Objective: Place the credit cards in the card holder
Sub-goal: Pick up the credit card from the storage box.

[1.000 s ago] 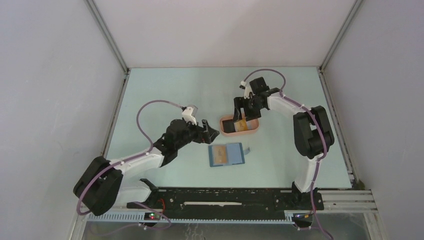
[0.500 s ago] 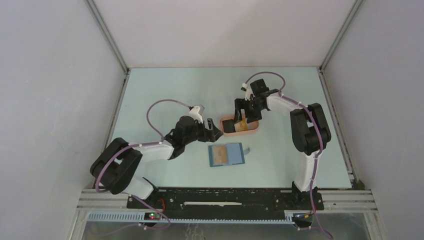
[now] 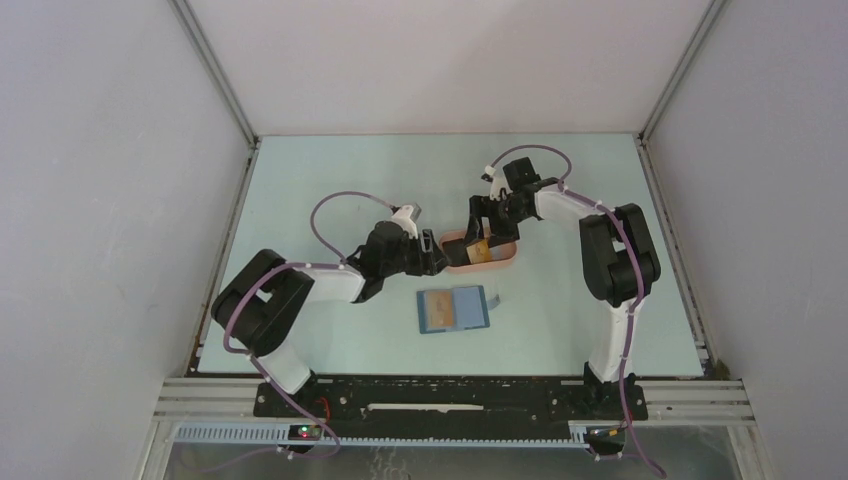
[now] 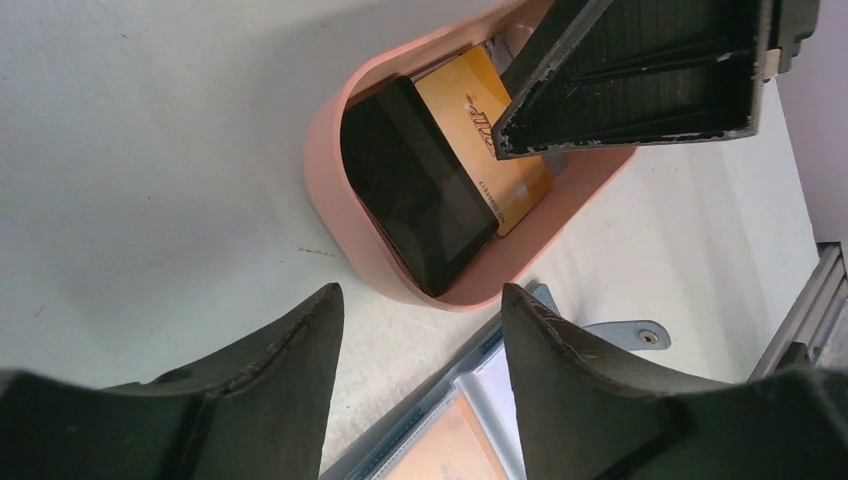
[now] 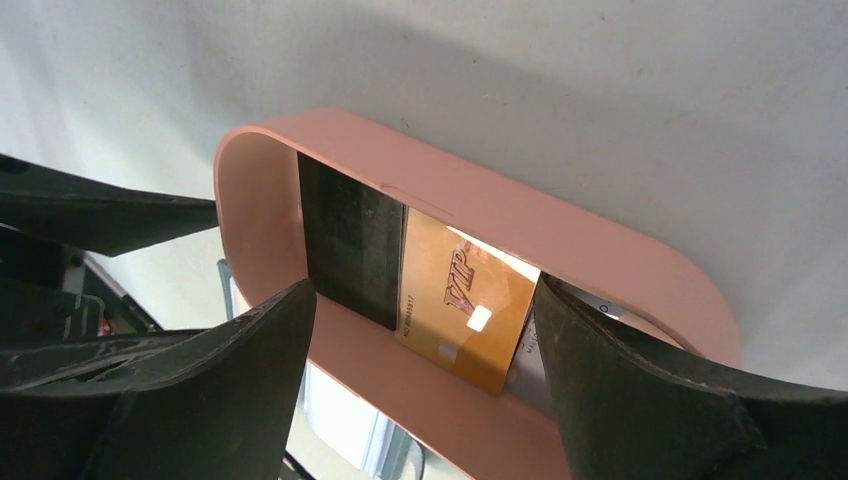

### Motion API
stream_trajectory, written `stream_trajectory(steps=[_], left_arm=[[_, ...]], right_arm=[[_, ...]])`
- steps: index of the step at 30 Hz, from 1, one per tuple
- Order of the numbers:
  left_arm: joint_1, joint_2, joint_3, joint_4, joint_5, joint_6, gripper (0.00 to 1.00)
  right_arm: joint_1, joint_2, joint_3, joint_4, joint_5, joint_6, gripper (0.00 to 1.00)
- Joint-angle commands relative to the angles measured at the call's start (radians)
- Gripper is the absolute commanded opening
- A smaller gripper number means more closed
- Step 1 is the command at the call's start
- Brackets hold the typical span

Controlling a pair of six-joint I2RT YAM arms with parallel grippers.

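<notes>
The credit cards lie in a salmon-pink oval tray: a black card, a gold card partly under it, and a pale card at the far end. The blue card holder lies open in front of the tray, with an orange card showing in a clear slot and its snap tab out to the side. My left gripper is open and empty, low at the tray's left end. My right gripper is open above the tray, its fingers either side of the gold card.
Grey enclosure walls stand on three sides of the pale green table. The two grippers are close together at the tray; a right finger fills the top of the left wrist view. The arms' base rail runs along the near edge.
My left arm has reached right, bringing its open gripper to the tray's left end. My right gripper has shifted slightly over the tray. Cards and card holder have not moved.
</notes>
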Motion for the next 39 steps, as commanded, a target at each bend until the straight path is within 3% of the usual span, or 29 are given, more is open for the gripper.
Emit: stream_trajectory(steps=[1,25,39], left_arm=[[0.008,0.028,0.062,0.005,0.036,0.001,0.62],[0.011,0.031,0.095,-0.041,0.038,0.001,0.56],[0.012,0.015,0.093,-0.042,0.045,-0.002,0.55]], right_arm=[[-0.009,0.029,0.006,-0.014,-0.091,0.032,0.88],[-0.051,-0.039,-0.004,0.001,-0.319,0.057,0.83],[-0.058,-0.008,-0.003,-0.016,-0.277,0.056,0.72]])
